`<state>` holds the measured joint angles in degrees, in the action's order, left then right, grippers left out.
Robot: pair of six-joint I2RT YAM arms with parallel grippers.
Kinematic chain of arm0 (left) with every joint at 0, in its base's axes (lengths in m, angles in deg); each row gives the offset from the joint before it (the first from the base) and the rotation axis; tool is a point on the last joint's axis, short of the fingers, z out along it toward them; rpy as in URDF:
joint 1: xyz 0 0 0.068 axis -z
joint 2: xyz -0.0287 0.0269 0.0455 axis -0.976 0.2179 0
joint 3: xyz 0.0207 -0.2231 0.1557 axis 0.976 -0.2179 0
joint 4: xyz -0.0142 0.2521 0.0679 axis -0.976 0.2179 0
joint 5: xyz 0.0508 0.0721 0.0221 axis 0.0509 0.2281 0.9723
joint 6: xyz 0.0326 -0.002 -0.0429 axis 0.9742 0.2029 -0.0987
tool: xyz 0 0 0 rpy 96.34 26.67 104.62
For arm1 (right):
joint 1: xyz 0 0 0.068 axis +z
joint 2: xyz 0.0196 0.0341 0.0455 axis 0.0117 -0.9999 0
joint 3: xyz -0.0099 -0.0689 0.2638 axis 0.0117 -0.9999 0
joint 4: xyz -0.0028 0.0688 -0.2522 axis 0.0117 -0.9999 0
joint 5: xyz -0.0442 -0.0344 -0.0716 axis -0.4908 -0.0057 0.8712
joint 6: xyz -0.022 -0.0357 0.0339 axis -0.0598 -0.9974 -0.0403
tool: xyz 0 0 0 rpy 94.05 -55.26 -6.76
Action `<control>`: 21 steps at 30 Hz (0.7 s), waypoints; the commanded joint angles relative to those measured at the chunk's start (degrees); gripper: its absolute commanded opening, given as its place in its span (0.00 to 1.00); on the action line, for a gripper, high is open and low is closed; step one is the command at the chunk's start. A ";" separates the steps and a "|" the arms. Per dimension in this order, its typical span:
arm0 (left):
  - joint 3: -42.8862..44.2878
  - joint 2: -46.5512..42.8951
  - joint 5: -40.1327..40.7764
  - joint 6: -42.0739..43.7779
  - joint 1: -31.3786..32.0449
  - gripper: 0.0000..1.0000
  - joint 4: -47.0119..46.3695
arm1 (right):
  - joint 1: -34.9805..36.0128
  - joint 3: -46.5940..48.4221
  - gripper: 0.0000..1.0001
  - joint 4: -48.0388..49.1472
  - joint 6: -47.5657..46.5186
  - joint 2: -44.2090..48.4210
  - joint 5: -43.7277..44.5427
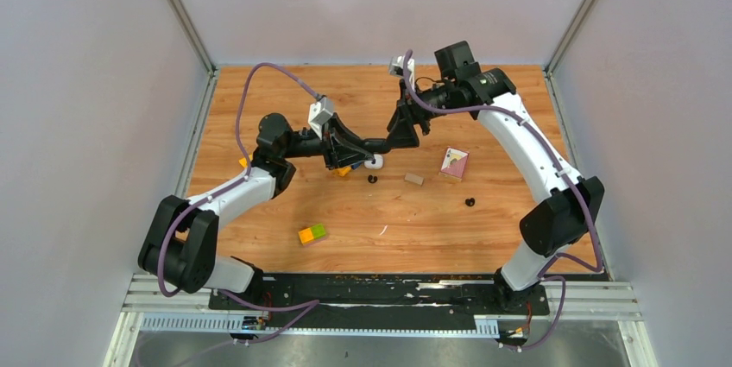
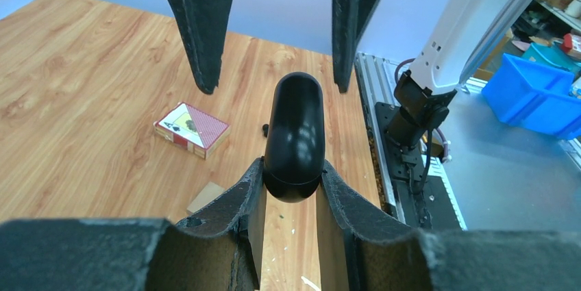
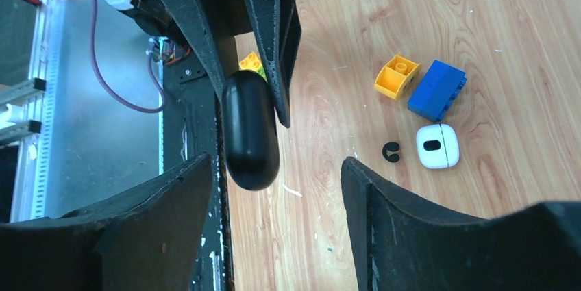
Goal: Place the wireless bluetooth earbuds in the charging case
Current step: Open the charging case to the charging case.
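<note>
A glossy black charging case (image 2: 294, 137) is held closed, end-on, between the fingers of my left gripper (image 2: 293, 176), which is shut on it above the table. My right gripper (image 3: 276, 164) faces it from the other side with its jaws wide apart; the black case (image 3: 250, 130) hangs near one finger and clear of the other. A white charging case (image 3: 437, 146) lies on the wood with a black earbud (image 3: 391, 152) beside it. From above, that black earbud (image 1: 372, 180) and another black earbud (image 1: 470, 202) lie on the table.
Yellow brick (image 3: 396, 75) and blue brick (image 3: 437, 90) lie near the white case. A playing-card box (image 1: 454, 162), a small wooden block (image 1: 414, 179) and an orange-green brick (image 1: 312, 234) sit on the table. Both grippers meet mid-table (image 1: 380, 142).
</note>
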<state>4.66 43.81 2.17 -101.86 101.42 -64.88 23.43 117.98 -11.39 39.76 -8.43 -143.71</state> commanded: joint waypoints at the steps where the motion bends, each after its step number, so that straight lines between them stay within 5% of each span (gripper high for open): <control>1: 1.65 -0.20 -0.31 1.54 0.25 0.00 -0.44 | 1.49 1.45 0.69 -1.08 -3.38 0.10 3.61; 13: 2.35 -0.34 -2.19 2.30 0.41 0.00 -0.61 | 3.17 2.96 0.67 0.47 -0.45 -2.04 8.77; 21: 2.41 -0.40 -2.88 3.21 0.51 0.00 -0.36 | 1.10 4.55 0.65 5.03 8.30 -3.67 2.16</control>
<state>4.70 43.81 2.12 -100.17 101.36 -63.48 25.94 119.53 -12.39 42.84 -11.08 -138.83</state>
